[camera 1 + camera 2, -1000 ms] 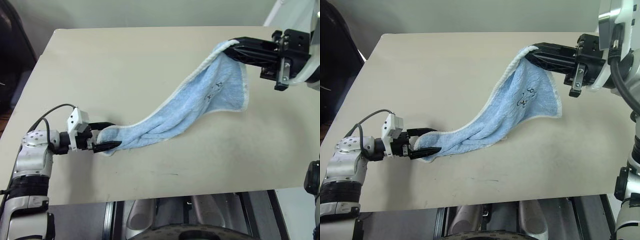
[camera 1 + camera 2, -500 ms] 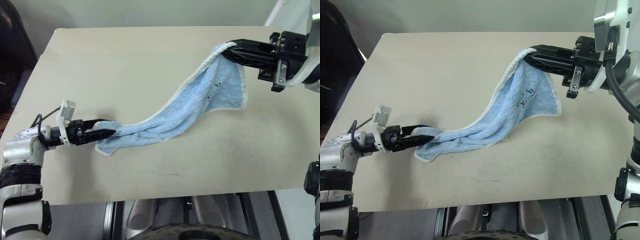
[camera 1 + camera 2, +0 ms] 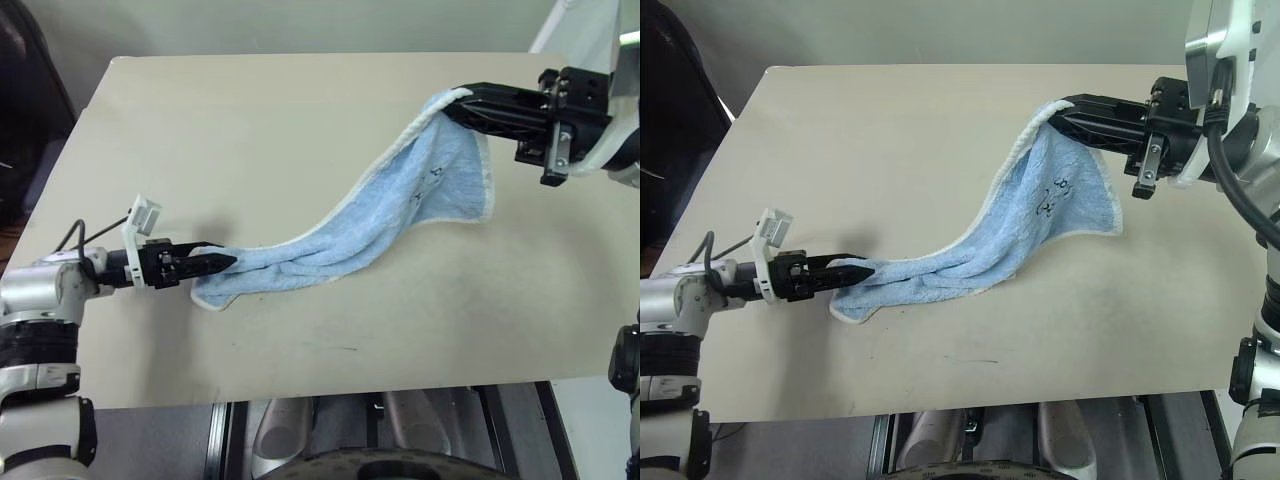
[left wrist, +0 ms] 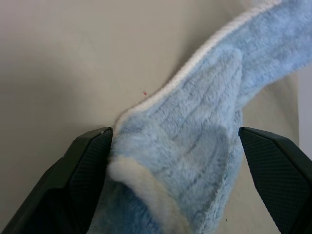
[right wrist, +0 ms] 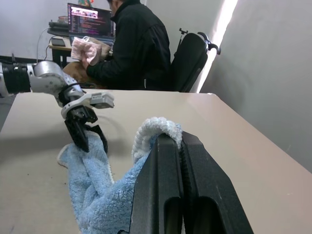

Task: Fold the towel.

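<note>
The left gripper [image 3: 225, 263] has rolled over, jaws wide astride the towel [image 3: 400, 205] end; the right gripper [image 3: 452, 103] stays clamped on its corner.

The towel [image 3: 400, 205] I hold is soft, matt terry cloth, looped and fuzzy, with a thicker white stitched edge. My table [image 3: 250, 140] looks like a smooth, matt beige board, lightly scuffed near me. My fingers [image 4: 83, 170] are matt black plastic with a fine cross-hatched grip texture.
</note>
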Controlling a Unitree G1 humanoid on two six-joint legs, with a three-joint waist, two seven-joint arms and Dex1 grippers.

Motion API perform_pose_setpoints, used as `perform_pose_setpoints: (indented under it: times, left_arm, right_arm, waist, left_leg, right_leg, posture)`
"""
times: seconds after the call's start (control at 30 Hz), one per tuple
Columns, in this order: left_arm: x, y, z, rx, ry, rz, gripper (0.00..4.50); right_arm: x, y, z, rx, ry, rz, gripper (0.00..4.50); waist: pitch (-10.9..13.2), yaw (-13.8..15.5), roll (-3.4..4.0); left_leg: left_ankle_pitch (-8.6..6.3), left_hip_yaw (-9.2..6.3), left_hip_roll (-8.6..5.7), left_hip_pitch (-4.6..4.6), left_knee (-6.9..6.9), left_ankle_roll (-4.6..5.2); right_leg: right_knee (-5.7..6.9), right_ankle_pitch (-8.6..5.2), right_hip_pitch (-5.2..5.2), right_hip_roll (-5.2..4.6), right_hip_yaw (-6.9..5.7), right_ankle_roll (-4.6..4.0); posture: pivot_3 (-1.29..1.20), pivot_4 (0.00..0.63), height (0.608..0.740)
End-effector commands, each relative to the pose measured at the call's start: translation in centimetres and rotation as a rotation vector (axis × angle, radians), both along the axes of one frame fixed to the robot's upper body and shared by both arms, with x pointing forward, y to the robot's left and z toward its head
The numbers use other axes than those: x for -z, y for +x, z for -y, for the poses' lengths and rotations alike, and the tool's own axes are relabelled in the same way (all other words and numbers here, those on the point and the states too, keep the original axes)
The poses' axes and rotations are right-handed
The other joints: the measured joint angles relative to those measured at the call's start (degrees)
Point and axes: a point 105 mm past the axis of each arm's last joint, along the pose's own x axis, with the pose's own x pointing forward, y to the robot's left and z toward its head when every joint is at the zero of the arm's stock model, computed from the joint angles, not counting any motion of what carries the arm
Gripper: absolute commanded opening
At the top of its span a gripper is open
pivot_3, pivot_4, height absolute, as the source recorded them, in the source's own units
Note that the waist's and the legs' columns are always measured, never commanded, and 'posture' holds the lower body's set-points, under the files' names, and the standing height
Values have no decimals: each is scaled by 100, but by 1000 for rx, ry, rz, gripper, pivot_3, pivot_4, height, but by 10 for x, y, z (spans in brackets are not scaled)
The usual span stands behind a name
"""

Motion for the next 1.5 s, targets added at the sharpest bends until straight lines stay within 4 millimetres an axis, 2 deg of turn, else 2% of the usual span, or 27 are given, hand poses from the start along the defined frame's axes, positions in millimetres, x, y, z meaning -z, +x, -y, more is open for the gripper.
perform_pose_setpoints:
  times: [0.03,0.23,0.37,0.6,0.9,1.0,1.2,1.37,1.4,1.5]
  left_arm:
    - [-14,-2,0,2,-8,11,4472]
    - [-9,-4,-3,-50,18,-97,4472]
    - [-11,-3,-3,-100,-22,-163,4472]
    - [-19,5,4,-141,-111,-201,4472]
    - [-24,10,3,-186,-153,-226,4472]
    - [-23,7,3,-177,-127,-232,3922]
    - [-22,4,7,-153,-122,-233,1991]
    - [-19,2,5,-153,-85,-231,209]
    - [-15,0,3,-150,-55,-231,30]
    - [-10,-1,-1,-156,-28,-228,30]
  right_arm:
    - [-7,-6,0,3,-15,60,0]
    - [-6,-4,-1,1,-13,60,0]
    - [-5,-3,-1,0,-13,61,0]
    - [-5,-2,-2,-1,-12,64,0]
    - [-5,-2,-2,6,-15,67,0]
    - [-5,-2,-1,8,-15,66,0]
    - [-4,-1,-1,12,-15,65,0]
    - [-4,-1,-1,12,-20,69,0]
    - [-4,-1,-1,12,-21,69,0]
    - [-3,0,-1,14,-25,69,0]
  waist:
    - [0,0,0]
    - [0,-1,0]
    - [0,4,0]
    - [0,13,0]
    - [0,12,0]
    - [0,12,-1]
    - [0,12,-1]
    - [0,12,-1]
    - [0,12,-1]
    - [0,12,-1]
  left_leg:
    - [0,0,0,0,0,0]
    - [0,0,0,-1,-1,-2]
    - [5,-1,0,0,-3,-10]
    - [30,-1,-1,0,-4,-55]
    - [34,1,-1,-1,-7,-64]
    - [35,1,-1,0,-7,-65]
    - [35,0,-1,0,-7,-65]
    - [35,0,-1,0,-7,-66]
    - [35,0,-1,0,-7,-66]
    - [35,1,-1,0,-8,-67]
  right_leg:
    - [0,0,0,0,0,0]
    - [0,0,0,0,1,0]
    - [0,-1,0,0,0,-1]
    - [0,-1,-1,0,1,-2]
    - [-2,-2,-2,0,1,0]
    - [-2,-3,-1,1,1,0]
    - [-2,-3,-1,1,1,1]
    - [-2,-3,-1,1,1,1]
    - [-2,-3,-1,1,1,1]
    - [-2,-4,-2,1,2,2]
  posture:
    - [0,150,703]
    - [0,150,703]
    - [0,150,703]
    - [0,150,703]
    - [0,150,703]
    - [0,150,703]
    - [0,150,703]
    - [0,150,703]
    - [0,150,703]
    - [0,150,703]
